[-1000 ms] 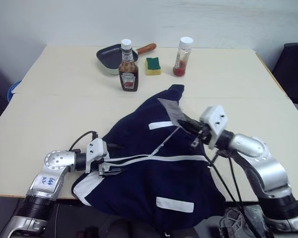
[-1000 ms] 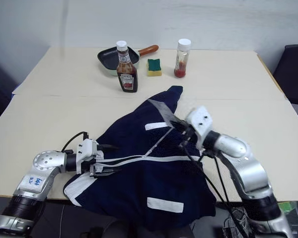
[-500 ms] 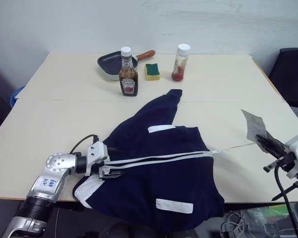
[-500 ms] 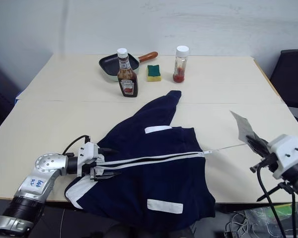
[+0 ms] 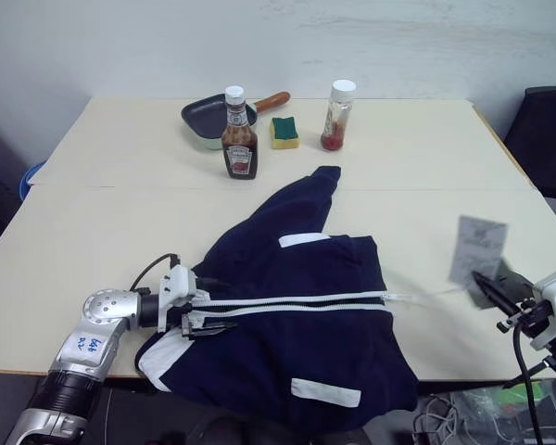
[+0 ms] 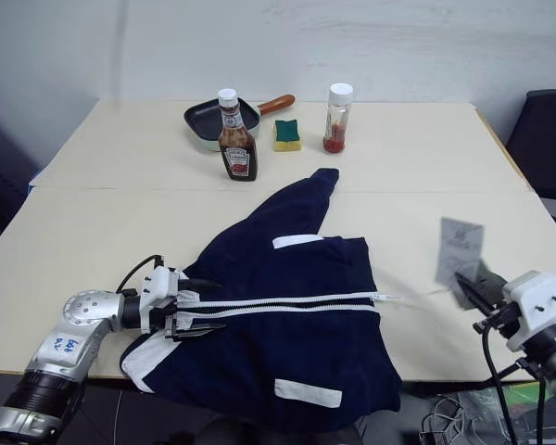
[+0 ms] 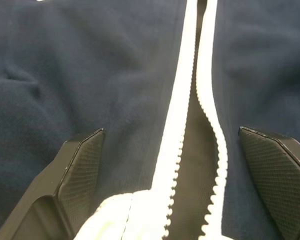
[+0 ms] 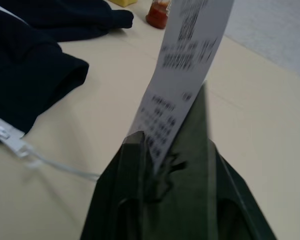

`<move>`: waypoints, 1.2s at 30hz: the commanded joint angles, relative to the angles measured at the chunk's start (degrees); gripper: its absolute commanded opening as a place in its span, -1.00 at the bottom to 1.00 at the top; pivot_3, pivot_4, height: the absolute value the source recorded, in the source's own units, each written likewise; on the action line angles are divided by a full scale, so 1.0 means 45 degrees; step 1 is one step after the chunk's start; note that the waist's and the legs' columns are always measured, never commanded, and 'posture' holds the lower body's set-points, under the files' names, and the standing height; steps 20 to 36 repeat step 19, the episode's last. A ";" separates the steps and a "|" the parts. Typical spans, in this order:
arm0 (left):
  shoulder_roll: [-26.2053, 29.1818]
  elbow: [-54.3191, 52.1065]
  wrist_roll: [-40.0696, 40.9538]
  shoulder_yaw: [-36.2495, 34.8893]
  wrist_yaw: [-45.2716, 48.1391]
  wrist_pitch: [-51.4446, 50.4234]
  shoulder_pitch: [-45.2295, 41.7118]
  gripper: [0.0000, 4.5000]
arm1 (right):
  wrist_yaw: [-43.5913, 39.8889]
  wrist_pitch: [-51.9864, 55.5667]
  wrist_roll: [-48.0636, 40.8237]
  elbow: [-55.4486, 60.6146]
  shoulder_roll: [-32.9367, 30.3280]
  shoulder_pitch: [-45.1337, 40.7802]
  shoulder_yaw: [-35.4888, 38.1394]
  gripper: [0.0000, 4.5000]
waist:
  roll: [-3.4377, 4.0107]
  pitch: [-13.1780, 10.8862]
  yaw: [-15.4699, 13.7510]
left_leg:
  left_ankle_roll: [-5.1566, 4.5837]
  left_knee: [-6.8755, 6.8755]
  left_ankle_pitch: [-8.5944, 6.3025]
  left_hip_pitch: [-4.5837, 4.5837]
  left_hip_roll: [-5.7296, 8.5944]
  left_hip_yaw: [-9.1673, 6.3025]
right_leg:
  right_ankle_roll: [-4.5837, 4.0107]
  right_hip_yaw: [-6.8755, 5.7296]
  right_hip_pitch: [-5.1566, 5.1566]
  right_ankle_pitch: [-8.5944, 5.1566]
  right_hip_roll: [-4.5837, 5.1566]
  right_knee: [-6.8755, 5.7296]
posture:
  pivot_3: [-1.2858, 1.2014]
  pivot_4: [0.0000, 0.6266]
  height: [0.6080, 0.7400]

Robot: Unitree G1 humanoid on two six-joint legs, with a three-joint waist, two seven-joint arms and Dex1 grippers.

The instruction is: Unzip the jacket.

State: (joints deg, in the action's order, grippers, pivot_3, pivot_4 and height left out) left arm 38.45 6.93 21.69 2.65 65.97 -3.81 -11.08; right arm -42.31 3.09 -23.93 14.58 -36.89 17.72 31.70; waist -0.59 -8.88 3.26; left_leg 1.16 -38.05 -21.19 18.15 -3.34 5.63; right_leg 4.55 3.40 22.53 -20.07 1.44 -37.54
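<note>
Jacket (image 5: 306,324) sits lower centre of the head view, spread on the table (image 5: 120,204) with its hem hanging over the near edge. White zipper (image 5: 296,303) runs as two separated rows across the middle, from lower left toward centre right, slider end at the right.

Left gripper (image 5: 200,311) is at the lower left, at the zipper's start. Its fingers (image 7: 80,170) stand wide apart on either side of the two tooth rows, navy fabric under both.

Right gripper (image 5: 493,289) is at the far right edge, off the jacket. White hang tag (image 5: 477,248) stands up between its fingers, thin string trailing back to the slider. Clamped or loosened on the tag: can't tell.

Upper centre of frame: ketchup bottle (image 5: 239,139), dark pan (image 5: 208,113), sponge (image 5: 284,132), spice jar (image 5: 338,113), all clear of the jacket.
</note>
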 commanded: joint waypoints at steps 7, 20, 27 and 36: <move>0.2541 -0.0999 0.1237 -0.3155 0.1220 -0.0749 0.1399 1.00 | -0.5106 -0.1927 -0.2335 -0.0180 -0.0612 0.3392 0.3344 0.99 | -0.0040 -0.0070 -0.0048 | -0.0052 0.0018 -0.0034 0.0017 -0.0004 -0.0020 | -0.0009 -0.0022 -0.0012 -0.0005 0.0006 0.0044 | 0.03 -0.52 1.00; 0.2879 -0.1105 0.0482 -0.4927 0.1358 0.1800 0.4936 1.00 | -0.6950 -0.4992 -0.0877 0.0361 0.0105 0.2863 -0.0167 0.99 | -0.0147 -0.0139 -0.0118 | -0.0053 0.0035 -0.0050 0.0017 -0.0021 -0.0044 | -0.0030 -0.0055 0.0006 -0.0015 0.0039 0.0043 | 0.03 -0.52 1.00; 0.2879 -0.1105 0.0482 -0.4927 0.1358 0.1800 0.4936 1.00 | -0.6950 -0.4992 -0.0877 0.0361 0.0105 0.2863 -0.0167 0.99 | -0.0147 -0.0139 -0.0118 | -0.0053 0.0035 -0.0050 0.0017 -0.0021 -0.0044 | -0.0030 -0.0055 0.0006 -0.0015 0.0039 0.0043 | 0.03 -0.52 1.00; 0.2879 -0.1105 0.0482 -0.4927 0.1358 0.1800 0.4936 1.00 | -0.6950 -0.4992 -0.0877 0.0361 0.0105 0.2863 -0.0167 0.99 | -0.0147 -0.0139 -0.0118 | -0.0053 0.0035 -0.0050 0.0017 -0.0021 -0.0044 | -0.0030 -0.0055 0.0006 -0.0015 0.0039 0.0043 | 0.03 -0.52 1.00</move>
